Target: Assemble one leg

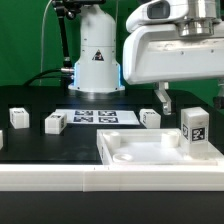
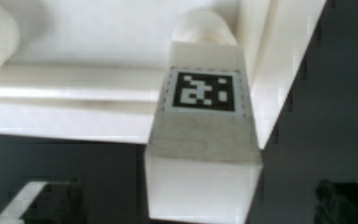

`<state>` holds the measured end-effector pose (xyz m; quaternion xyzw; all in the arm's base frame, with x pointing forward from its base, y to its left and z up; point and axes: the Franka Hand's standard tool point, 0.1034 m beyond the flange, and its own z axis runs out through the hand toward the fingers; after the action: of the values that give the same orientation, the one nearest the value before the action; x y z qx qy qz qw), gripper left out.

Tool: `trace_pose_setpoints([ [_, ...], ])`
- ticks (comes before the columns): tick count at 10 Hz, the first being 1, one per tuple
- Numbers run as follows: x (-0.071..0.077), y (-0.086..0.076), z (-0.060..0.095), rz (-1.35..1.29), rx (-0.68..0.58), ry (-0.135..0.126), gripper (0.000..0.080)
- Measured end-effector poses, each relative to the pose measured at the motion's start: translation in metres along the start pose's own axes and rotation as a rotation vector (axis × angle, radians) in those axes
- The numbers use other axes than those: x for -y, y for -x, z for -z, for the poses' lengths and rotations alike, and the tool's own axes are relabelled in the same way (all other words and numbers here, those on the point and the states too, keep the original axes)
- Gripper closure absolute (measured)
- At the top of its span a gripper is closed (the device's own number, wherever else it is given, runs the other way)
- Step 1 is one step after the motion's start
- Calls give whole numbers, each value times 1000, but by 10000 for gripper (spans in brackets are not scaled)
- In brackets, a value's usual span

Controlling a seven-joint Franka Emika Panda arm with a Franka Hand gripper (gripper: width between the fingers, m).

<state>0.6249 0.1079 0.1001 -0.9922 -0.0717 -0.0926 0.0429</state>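
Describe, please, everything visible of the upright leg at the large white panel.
The leg is a small white block-like post, seemingly plastic, taller than wide, with a black-and-white square marker tag on its face. It stands upright at the panel's corner on the exterior view's right. The jaws stand open either side, not touching it.

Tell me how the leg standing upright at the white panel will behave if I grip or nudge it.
The leg looks like rigid moulded plastic, so it is probably stiff and light for its size. It stands taller than wide, so a sideways nudge might tip it. Its flat, smooth faces should grip squarely but may be slippery.
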Motion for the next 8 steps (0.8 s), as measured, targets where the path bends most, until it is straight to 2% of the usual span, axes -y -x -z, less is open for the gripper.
trace_pose_setpoints([
  [4, 4, 8, -5, -8, 254, -40, 151],
  [7, 2, 4, -8, -8, 253, -39, 151],
  [8, 2, 4, -8, -8, 253, -39, 285],
])
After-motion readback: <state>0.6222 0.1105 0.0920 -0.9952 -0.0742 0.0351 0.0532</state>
